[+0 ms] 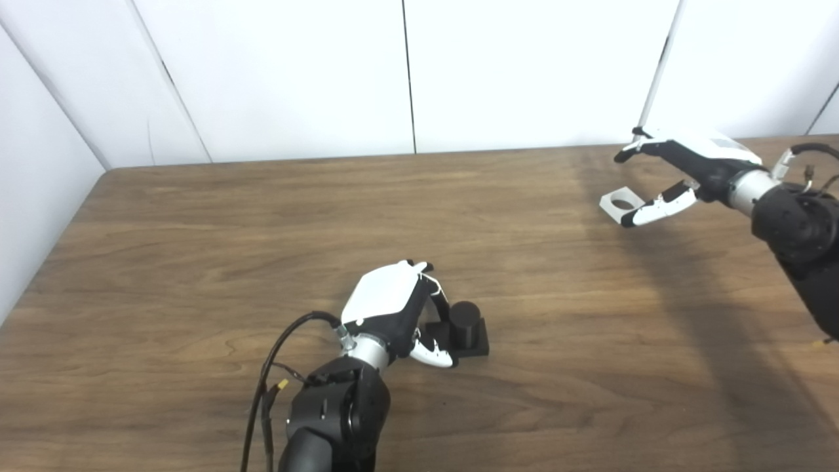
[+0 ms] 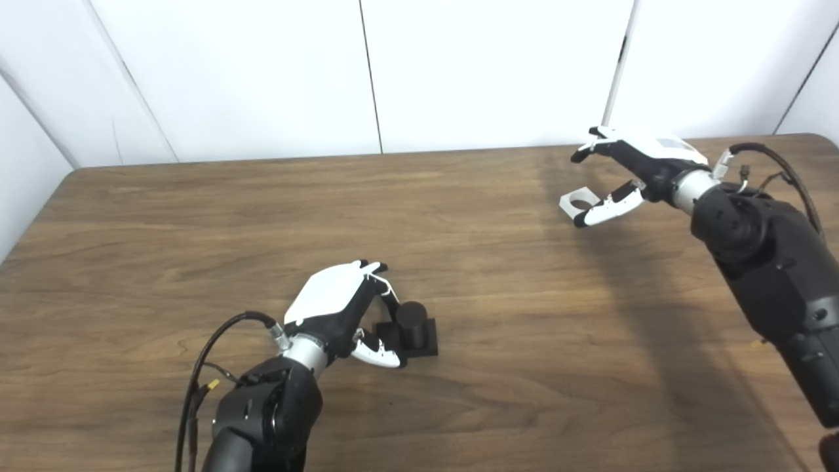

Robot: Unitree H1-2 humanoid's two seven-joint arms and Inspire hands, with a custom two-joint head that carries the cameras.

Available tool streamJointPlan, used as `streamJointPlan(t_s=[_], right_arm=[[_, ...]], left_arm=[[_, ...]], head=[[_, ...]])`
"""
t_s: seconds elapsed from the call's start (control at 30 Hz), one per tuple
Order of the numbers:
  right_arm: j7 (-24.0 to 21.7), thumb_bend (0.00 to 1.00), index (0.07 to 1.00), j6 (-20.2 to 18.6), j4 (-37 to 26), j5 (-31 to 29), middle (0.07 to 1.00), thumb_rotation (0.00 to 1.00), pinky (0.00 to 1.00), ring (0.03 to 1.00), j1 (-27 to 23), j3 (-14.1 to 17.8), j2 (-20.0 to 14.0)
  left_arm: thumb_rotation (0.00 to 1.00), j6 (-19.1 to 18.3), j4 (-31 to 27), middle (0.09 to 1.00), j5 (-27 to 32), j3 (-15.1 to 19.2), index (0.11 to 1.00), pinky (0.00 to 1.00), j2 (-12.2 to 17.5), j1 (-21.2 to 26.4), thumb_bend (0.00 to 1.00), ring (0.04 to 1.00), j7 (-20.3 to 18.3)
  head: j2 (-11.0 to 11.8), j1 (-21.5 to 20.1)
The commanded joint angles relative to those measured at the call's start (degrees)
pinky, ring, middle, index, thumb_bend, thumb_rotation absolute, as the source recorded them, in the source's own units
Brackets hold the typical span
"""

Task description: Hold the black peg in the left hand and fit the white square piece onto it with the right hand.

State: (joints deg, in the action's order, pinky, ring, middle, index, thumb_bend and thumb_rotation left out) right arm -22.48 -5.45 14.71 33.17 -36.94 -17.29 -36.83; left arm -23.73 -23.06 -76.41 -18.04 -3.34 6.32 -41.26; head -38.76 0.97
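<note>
Wood table (image 1: 196, 262): left hand (image 1: 393, 311) curls round black peg (image 1: 464, 322); right hand (image 1: 682, 177) spread beside white square piece (image 1: 621, 202), could nudge it away w/o grip.

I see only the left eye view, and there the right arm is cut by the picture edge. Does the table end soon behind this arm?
Observer: Yes. The right eye view shows the table rounding off at its far right corner, to the right of the right hand.
Operator: And the cable at the wrist, where does it go?
Observer: The black cable arches from the wrist back down to the forearm, above the table.
Operator: How does the arm come in?
Observer: The right forearm rises from the bottom right corner.
</note>
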Motion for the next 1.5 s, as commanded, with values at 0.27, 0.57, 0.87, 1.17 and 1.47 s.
streamJointPlan(t_s=[0.27, 0.57, 0.87, 1.17, 1.47], right_arm=[[0.34, 0.84, 0.794, 3.06, 1.47, 4.16, 0.991, 0.29, 1.00, 1.000, -5.90, -1.21, -1.27], [0.72, 0.84, 0.795, 5.73, 4.54, 6.04, 0.981, 0.29, 1.00, 1.000, -7.34, -2.17, -1.08], [0.95, 0.84, 0.793, 7.32, 7.54, 7.98, 0.977, 0.27, 1.00, 1.000, -9.01, -3.51, -0.70], [0.69, 0.83, 0.792, 8.33, 10.19, 9.09, 0.977, 0.27, 1.00, 1.000, -10.68, -4.26, -0.20], [0.42, 0.83, 0.788, 8.19, 11.89, 10.03, 0.974, 0.27, 1.00, 1.000, -11.95, -5.62, 0.18]], left_arm=[[0.06, 0.00, 0.53, 0.949, -1.35, -0.58, 0.479, 1.00, -0.15, 0.29, 0.53, 1.000, 0.15], [0.06, 0.11, 0.68, 0.952, -1.14, -0.52, 0.479, 1.00, -0.58, 0.34, 0.53, 1.000, 0.31], [0.06, -0.10, 0.80, 0.955, -1.14, -0.48, 0.479, 1.00, -0.54, 0.54, 0.53, 1.000, 0.20], [0.06, -0.23, 0.83, 0.955, -1.14, -0.36, 0.479, 1.00, -0.62, 0.62, 0.53, 1.000, 0.30], [0.06, -0.06, 1.01, 0.955, -1.16, -0.39, 0.478, 1.00, -0.53, 0.75, 0.53, 1.000, 0.40]], head=[[0.28, -0.17], [0.19, -0.20], [0.22, 0.02], [0.17, 0.07], [0.23, 0.15]])
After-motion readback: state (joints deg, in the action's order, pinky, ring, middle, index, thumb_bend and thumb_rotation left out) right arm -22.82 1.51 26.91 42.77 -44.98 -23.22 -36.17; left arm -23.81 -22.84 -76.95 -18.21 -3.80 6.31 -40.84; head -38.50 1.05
